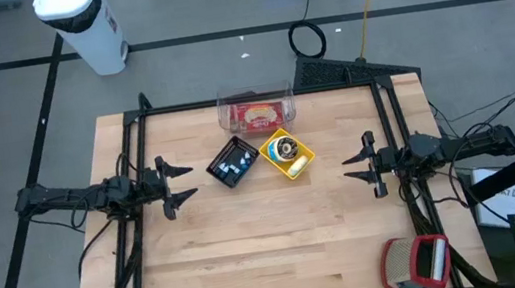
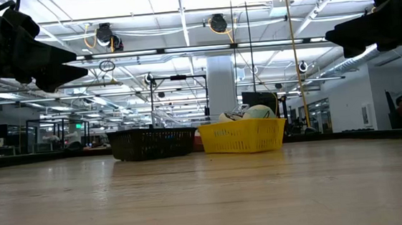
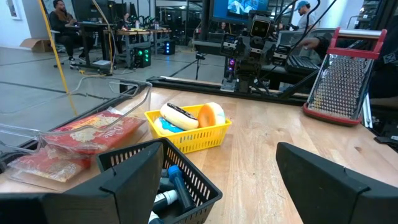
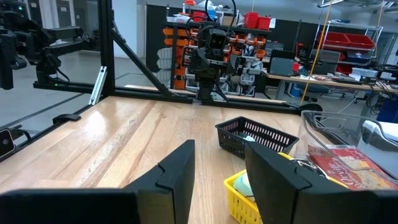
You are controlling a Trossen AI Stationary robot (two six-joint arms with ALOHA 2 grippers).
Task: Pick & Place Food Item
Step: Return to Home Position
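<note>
The red bags (image 1: 260,117) lie inside the transparent bin (image 1: 223,104) at the far middle of the table (image 1: 253,256); in the left wrist view there seem to be 2 of them stacked, though the clear wall makes the count uncertain. Just nearer than the bin, 2 small baskets sit side by side. The black basket (image 1: 214,167) on the left holds small dark and pale items, and the yellow basket (image 1: 307,154) on the right holds round food pieces; their corners are close together or touching. The left gripper (image 1: 187,182) hangs above the left part of the table, pointed toward the black basket, its fingers spread wide and holding nothing. The right gripper (image 1: 350,167) hangs over the right side, facing the yellow basket, released with a narrower gap between its fingers and likewise empty. Both grippers are well apart from the bin. A red-framed grater (image 1: 416,265) lies at the near right corner
</note>
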